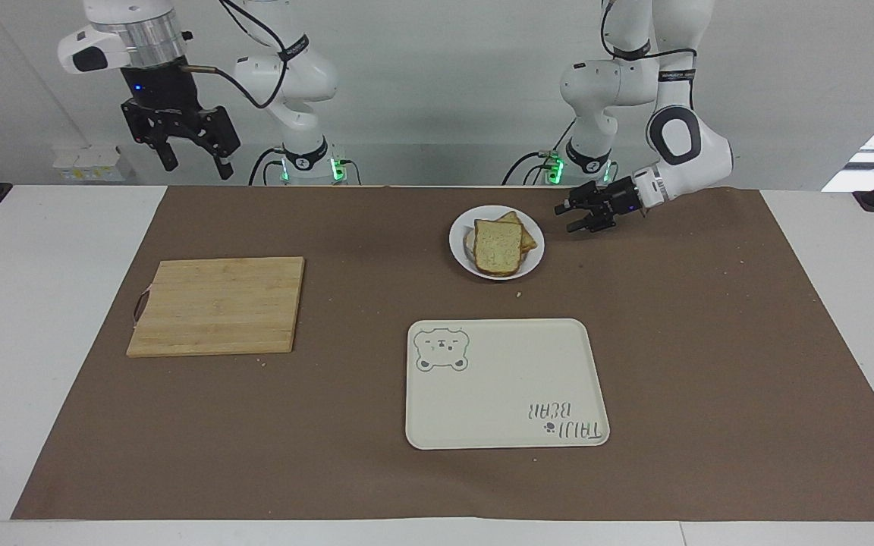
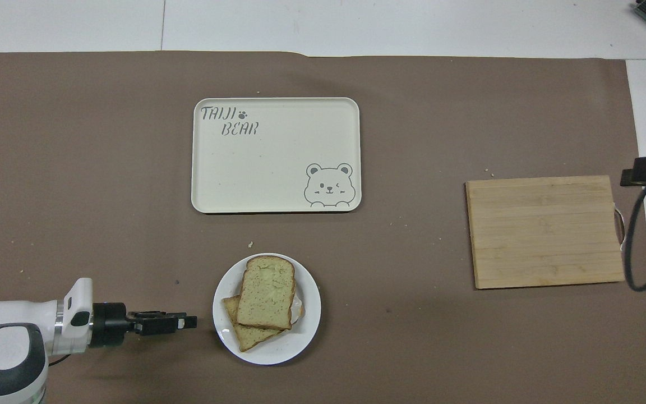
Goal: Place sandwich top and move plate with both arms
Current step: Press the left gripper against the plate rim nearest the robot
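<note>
Right gripper (image 1: 190,155) raised high past the cutting board (image 1: 217,305), fingers spread apart and empty, sandwich top (image 1: 497,246) lying on the stack on the plate (image 1: 461,250), tray (image 1: 505,383) farther out, left gripper (image 1: 577,218) well above the table beside the plate, fingers wide apart, holding nothing

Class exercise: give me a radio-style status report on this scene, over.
Left gripper well above the table beside the plate, not touching. Right gripper open, raised high near its base, empty. Sandwich top lies on the stack in the plate. Nothing between gripper and plate.
</note>
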